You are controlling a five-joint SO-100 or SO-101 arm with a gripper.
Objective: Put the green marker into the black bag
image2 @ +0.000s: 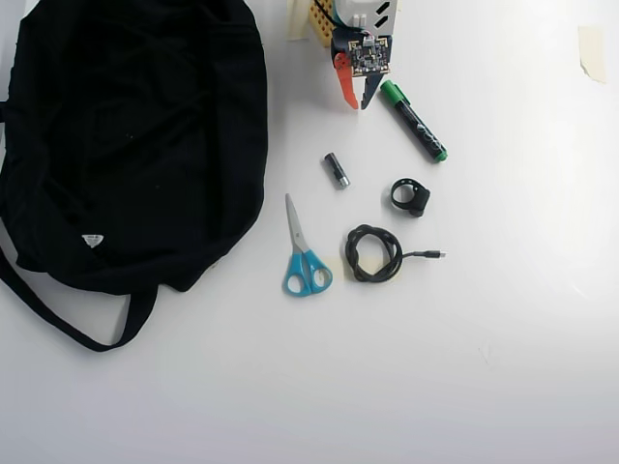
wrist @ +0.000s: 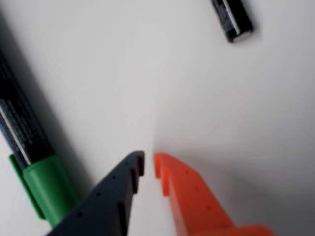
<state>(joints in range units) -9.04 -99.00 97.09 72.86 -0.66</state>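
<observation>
The green marker (image2: 414, 121) lies on the white table, black barrel with white print, its green cap toward the arm. In the wrist view it (wrist: 29, 147) lies at the left edge, cap (wrist: 47, 189) beside my dark finger. My gripper (image2: 359, 104) is just left of the marker's cap in the overhead view, apart from it. In the wrist view my gripper (wrist: 148, 162) has its dark and orange fingers almost touching, with nothing between them. The black bag (image2: 126, 135) lies at the left of the overhead view, with a strap and a small white tag.
A short battery (image2: 336, 169) lies below the gripper; it also shows in the wrist view (wrist: 233, 19). Blue-handled scissors (image2: 302, 253), a coiled black cable (image2: 372, 253) and a black ring-shaped part (image2: 411, 196) lie mid-table. A piece of tape (image2: 590, 48) sits far right.
</observation>
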